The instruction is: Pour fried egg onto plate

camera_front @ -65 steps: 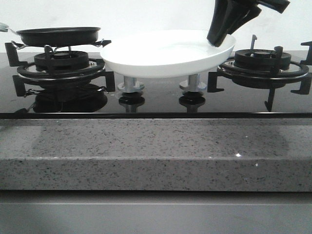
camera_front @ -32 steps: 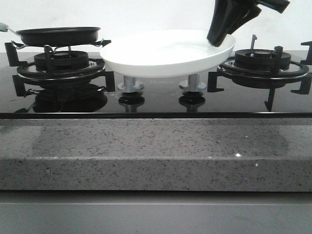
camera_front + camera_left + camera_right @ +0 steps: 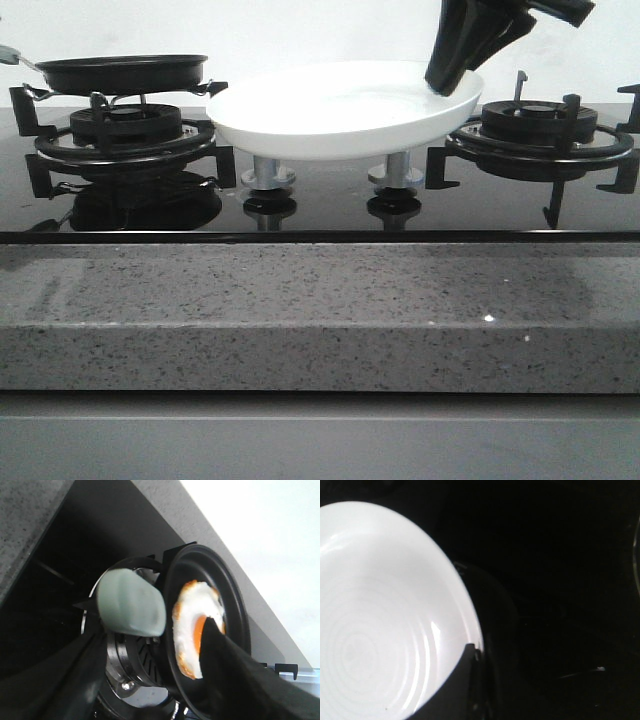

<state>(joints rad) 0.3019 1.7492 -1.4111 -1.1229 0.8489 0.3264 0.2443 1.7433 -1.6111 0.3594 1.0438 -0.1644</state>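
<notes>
A: Right end effector [image 3: 450,80]?
B: Clamped on the plate [image 3: 340,125] rim, holding it raised between burners, presumably to receive.
A: Fried egg [image 3: 195,630]?
B: In the frying pan [image 3: 120,72]. Left end effector's jaw state: part open.

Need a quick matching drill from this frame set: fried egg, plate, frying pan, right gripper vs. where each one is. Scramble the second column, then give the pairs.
Things:
1. fried egg
2. plate
3. frying pan
4. right gripper

Places:
A. over the left burner
B. at the plate's right rim
C. inside the black pan
D. held above the stove knobs, between the burners

Pairs: 1-C, 2-D, 3-A, 4-B
</notes>
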